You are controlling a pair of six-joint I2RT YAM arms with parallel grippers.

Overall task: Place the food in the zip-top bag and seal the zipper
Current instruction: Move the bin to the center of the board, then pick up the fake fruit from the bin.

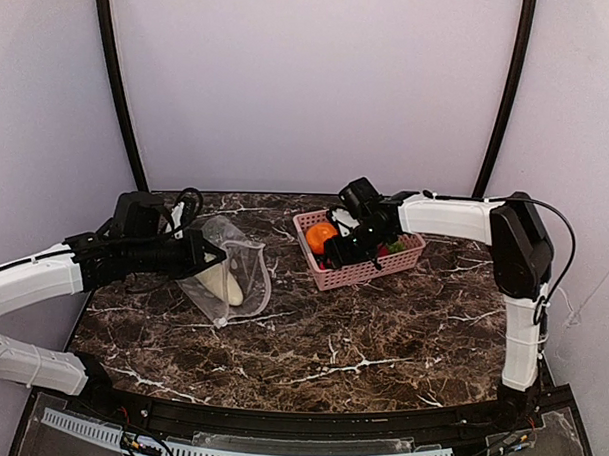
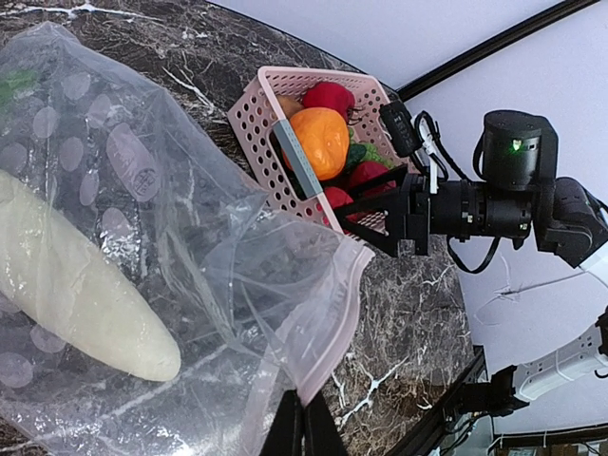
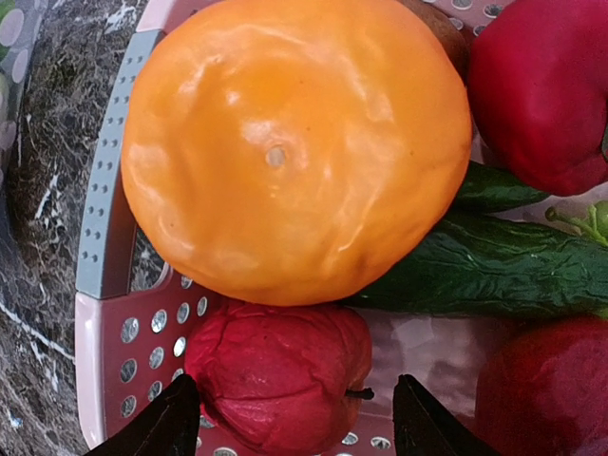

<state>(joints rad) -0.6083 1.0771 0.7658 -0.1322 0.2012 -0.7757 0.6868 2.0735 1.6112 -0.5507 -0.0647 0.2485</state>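
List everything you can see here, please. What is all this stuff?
table: one, dark marble, under everything.
zip-top bag: one, clear with white dots, on the table's left.
cream-white vegetable: one, inside the bag.
basket: one, pink, right of the bag.
orange fruit: one, in the basket.
red pieces: three visible, in the basket.
long green vegetables: count unclear, dark green, in the basket.
left end effector: one, black, shut on the bag's edge.
right end effector: one, black, open over a small red piece.
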